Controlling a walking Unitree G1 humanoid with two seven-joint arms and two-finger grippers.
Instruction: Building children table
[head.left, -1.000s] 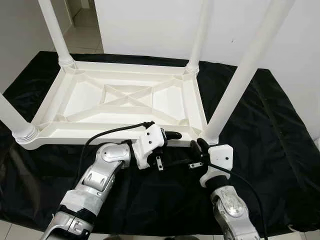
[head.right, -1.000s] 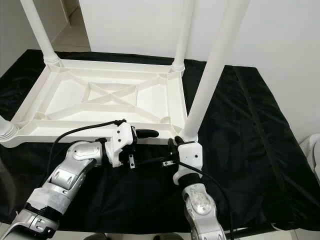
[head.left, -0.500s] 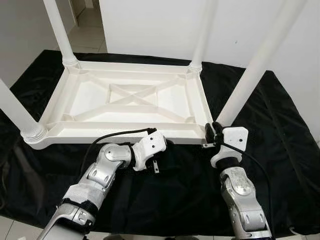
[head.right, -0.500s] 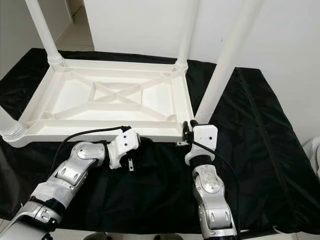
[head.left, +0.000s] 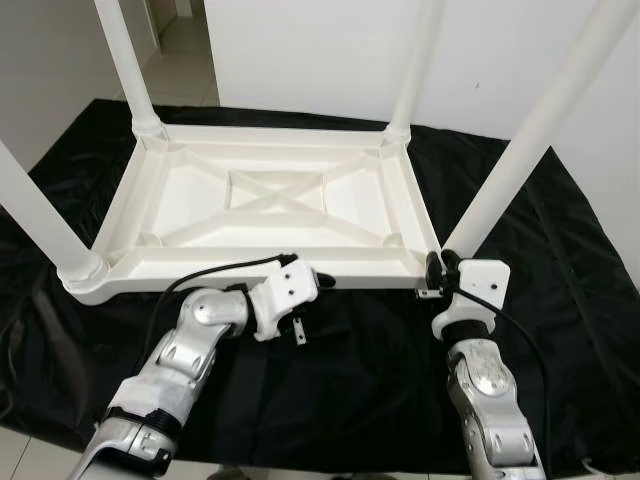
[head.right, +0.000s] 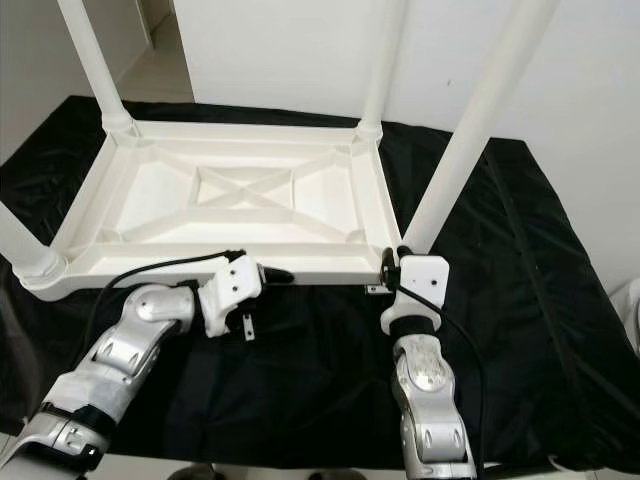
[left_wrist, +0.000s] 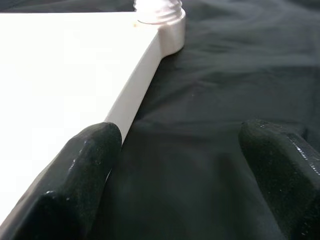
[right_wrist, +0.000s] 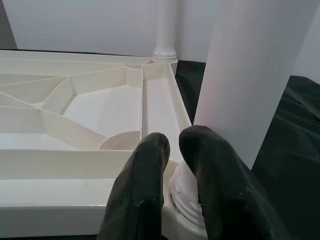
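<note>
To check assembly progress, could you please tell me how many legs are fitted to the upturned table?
4 white round legs: far left, far right, near left, near right.

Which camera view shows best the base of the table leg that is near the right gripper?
The right wrist view: the ribbed base of the near right leg sits close up, just behind the right gripper, whose fingers are almost together. In the eye views the gripper's white body covers most of that base, and only the leg's shaft stands clear. The left wrist view looks toward the same corner.

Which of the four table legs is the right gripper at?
The near right leg. The right gripper sits at its base; the other three legs stand at the other corners.
</note>
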